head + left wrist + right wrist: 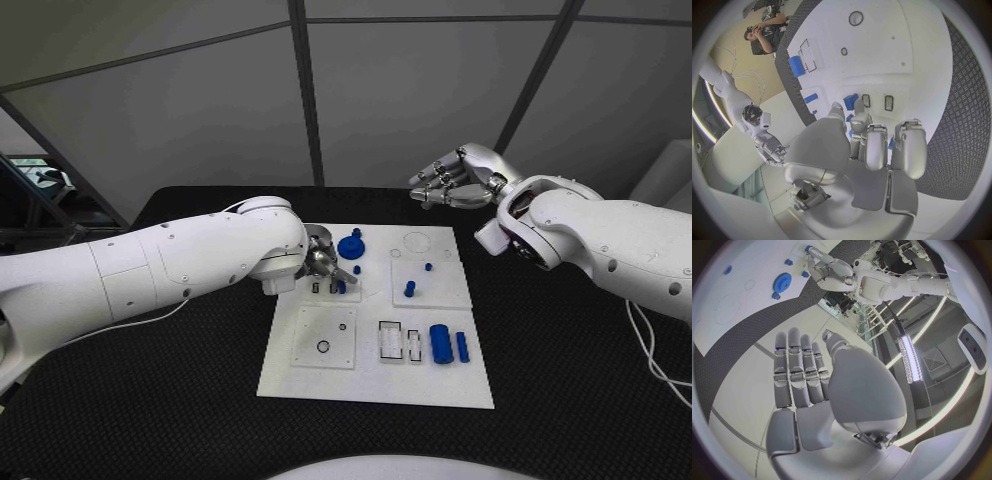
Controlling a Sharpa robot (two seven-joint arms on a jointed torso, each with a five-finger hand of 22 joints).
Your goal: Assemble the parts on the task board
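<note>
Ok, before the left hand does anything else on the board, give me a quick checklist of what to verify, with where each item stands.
1. Left hand over the white board, fingertips down at the small slots: ok.
2. Left hand holding a blue piece: cannot tell; its fingers hide the spot.
3. Right hand raised beyond the board, holding nothing: ok.
4. Blue gear on the board, just beyond the left hand: ok.
5. Two blue cylinders lying loose near the board's right edge, not yet assembled: not ok.
</note>
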